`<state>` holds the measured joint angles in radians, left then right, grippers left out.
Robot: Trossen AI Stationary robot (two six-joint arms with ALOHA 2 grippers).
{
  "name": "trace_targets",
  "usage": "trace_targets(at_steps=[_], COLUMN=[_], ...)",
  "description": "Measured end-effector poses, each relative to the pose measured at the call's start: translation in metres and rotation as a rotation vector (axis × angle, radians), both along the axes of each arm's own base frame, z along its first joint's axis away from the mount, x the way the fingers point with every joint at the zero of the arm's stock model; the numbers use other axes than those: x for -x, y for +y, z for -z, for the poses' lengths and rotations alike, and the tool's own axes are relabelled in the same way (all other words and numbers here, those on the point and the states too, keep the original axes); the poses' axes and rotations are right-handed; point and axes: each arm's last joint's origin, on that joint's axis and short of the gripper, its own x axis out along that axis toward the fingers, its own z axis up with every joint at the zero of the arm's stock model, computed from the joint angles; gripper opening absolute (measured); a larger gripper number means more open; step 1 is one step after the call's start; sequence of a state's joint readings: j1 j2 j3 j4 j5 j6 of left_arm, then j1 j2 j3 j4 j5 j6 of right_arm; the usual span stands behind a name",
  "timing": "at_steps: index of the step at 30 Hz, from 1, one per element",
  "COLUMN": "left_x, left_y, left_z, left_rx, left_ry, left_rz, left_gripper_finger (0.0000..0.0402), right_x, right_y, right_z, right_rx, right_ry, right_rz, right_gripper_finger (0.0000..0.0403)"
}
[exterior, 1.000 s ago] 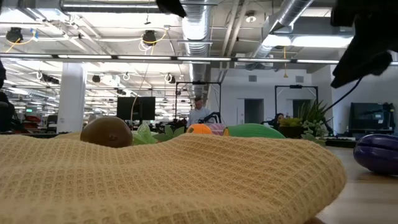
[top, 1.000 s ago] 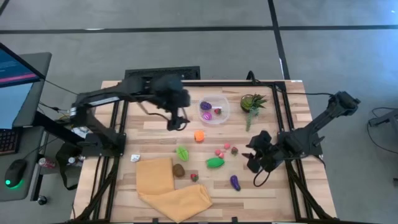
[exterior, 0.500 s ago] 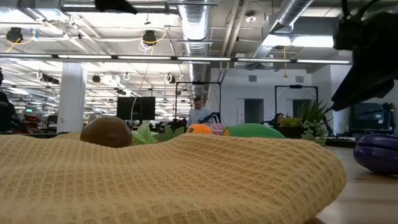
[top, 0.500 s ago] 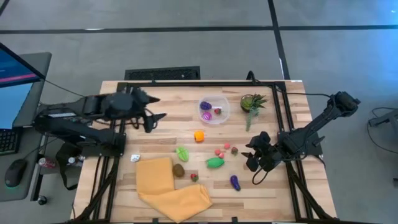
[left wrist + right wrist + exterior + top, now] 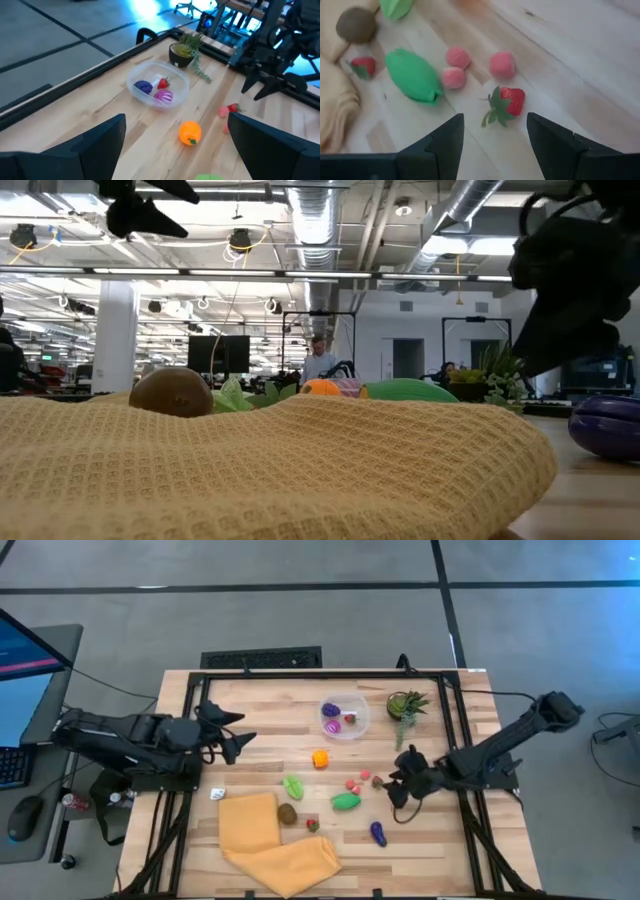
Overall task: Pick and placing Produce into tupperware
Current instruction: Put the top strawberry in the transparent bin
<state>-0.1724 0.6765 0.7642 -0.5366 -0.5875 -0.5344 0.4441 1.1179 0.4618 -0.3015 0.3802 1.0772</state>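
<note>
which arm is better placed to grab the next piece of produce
Probably the right. The right gripper hangs open just by the strawberry and pink pieces, while the left gripper, also open and empty, sits back at the table's left edge.

The table (image 5: 260,730) is pale wood planks with grain lines, smooth and a little shiny. The cloth (image 5: 270,840) near its front edge is yellow fabric with a bumpy waffle weave. The tupperware (image 5: 150,95) is clear, glossy plastic. The toy strawberry (image 5: 507,102) and the green vegetable (image 5: 412,75) look like smooth matt plastic. The kiwi (image 5: 170,393) looks dull and brown. The right gripper's fingers (image 5: 447,142) are dark matt plastic.
</note>
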Motion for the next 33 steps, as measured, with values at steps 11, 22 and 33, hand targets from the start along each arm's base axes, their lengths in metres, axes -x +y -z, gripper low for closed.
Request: trace_targets(at_steps=[11,22,33], left_x=[-0.006,-0.006,-0.006], left_y=[-0.001,-0.001,-0.001], left_z=[0.007,0.007,0.007], left_rx=[-0.01,-0.014,-0.016], left_ry=[0.025,0.029,0.028], left_rz=[-0.002,-0.006,-0.012], left_gripper_finger=[0.0341,0.0341,0.0341], right_x=[-0.01,-0.019,-0.021], right_y=[-0.018,-0.028,-0.031], right_z=[-0.005,-0.01,-0.011], right_rx=[-0.069,-0.178,-0.26], right_ry=[0.001,-0.084,-0.104], right_rz=[0.087,0.229,0.302], right_gripper_finger=[0.0214,0.0196,0.0198])
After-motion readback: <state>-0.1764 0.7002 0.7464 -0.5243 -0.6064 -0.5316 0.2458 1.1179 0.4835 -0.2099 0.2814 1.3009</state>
